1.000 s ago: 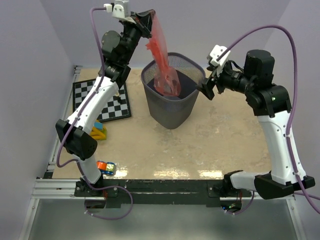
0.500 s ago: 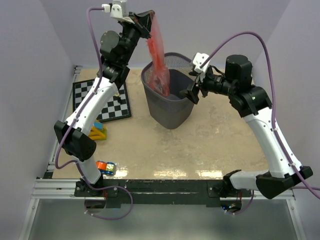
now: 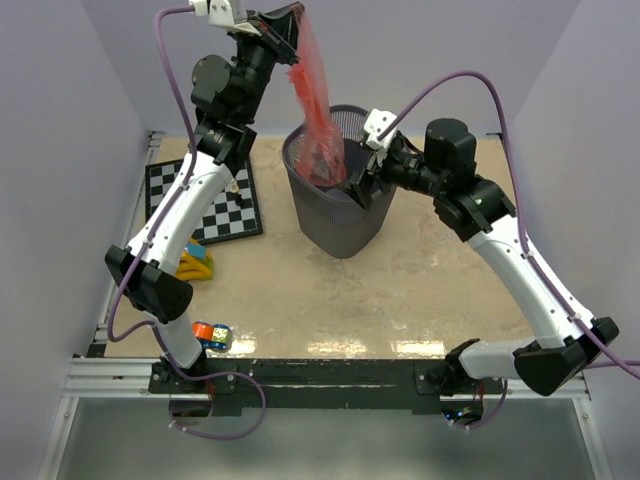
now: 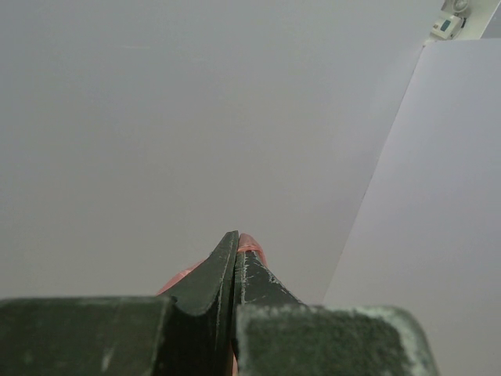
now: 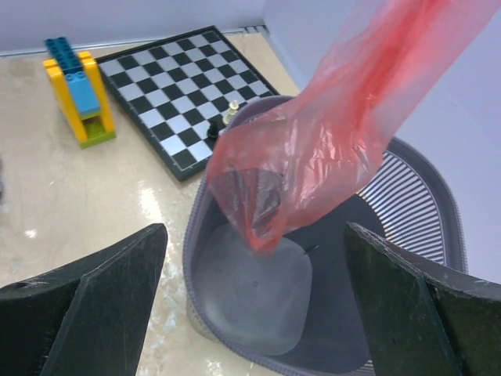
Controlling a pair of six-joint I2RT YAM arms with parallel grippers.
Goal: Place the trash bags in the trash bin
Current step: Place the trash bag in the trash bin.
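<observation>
While the left gripper (image 3: 288,24) has climbed a little since a second ago, its fingers pressed together on the top edge of the trash bag (image 3: 314,108), the right arm has made the bigger move. The right gripper (image 3: 360,186), which hung outside the right side of the trash bin (image 3: 340,228), now sits over the bin's right rim, reaching toward the bag. Its fingers stand wide apart and grip nothing.

The bag hangs long and limp from the left gripper, and its crumpled lower end now sits nearer the bin's left side. That end dips inside the mouth of the bin. From the right wrist, the bag's tip hangs above the bin's grey floor, clear of it. The bin stands upright on the table (image 3: 420,290), beside a chessboard (image 3: 205,200).
</observation>
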